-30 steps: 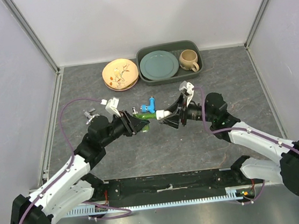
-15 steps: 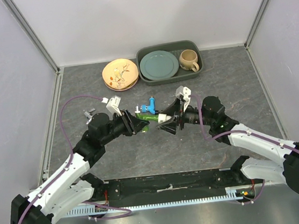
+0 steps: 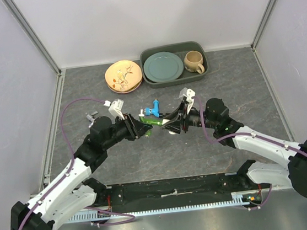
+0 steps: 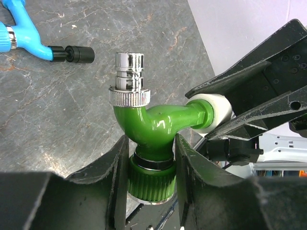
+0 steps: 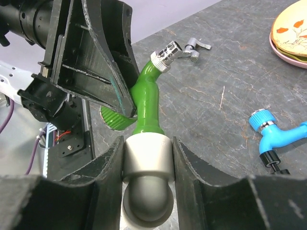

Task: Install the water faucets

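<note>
Two robot arms meet over the middle of a grey table [image 3: 222, 85], seen from above and from each wrist. The left gripper [image 4: 151, 153] is clamped on the green faucet [image 4: 153, 124], its fingers [image 4: 117, 167] pressing the body just above the ribbed green cap; the chrome threaded end points up and away. The right gripper [image 5: 147, 148] is closed around a white elbow [image 5: 147, 191], one finger on each side of its collar. The faucet's side stem meets the mouth of the elbow and seems to enter it; how deep it sits cannot be told. Both pieces are held off the table between the arms.

The blue faucet [image 3: 153, 110] lies loose on the table just beyond the joined pieces, not yet fitted to anything. A small grey metal piece [image 5: 194, 46] lies further off on the left arm's side.

Likely risks from here:
- if stem and elbow are not in line, pushing or twisting could jam or cross the joint;
- the smooth round elbow could spin in the right fingers instead of the joint tightening;
- the left grip sits close to the ribbed cap, so a twist might slip onto the cap and not turn the body;
- the blue faucet is near enough for either arm to knock it aside.
</note>
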Available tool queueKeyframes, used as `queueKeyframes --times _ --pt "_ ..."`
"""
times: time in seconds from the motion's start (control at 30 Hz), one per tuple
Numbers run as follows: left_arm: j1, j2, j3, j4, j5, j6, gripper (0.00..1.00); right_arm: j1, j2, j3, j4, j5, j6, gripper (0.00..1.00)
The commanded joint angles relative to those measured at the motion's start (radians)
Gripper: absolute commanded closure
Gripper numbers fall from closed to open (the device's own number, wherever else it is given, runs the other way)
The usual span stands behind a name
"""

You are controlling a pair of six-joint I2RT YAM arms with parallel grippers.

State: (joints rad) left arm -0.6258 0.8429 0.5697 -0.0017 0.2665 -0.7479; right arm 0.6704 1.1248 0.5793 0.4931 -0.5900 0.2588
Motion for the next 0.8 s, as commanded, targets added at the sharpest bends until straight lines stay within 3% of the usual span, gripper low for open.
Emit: queueKeyframes --times 0.0,0.2,0.47,0.7,0.77 --pt "-0.005 -0.045 0.015 0.13 0.013 0.058 0.98 0.009 0.016 0.048 0.042 -0.04 0.068 1.0" --pt "-0.005 -0.103 -0.079 0.264 -0.026 0.162 0.98 -0.002 0.041 0.089 0.061 -0.05 0.261 1.0" --pt "-0.009 -0.205 -0.272 0.573 -0.052 0.254 0.98 -0.02 0.113 0.131 0.14 -0.128 0.566 1.0" --pt "-0.052 -0.229 -0.39 0.808 -0.082 0.406 0.98 -0.022 0.193 0.114 0.352 -0.197 0.884 1.0" --pt "-0.054 -0.237 -0.413 0.833 -0.099 0.421 0.98 -0.022 0.208 0.111 0.348 -0.191 0.898 1.0"
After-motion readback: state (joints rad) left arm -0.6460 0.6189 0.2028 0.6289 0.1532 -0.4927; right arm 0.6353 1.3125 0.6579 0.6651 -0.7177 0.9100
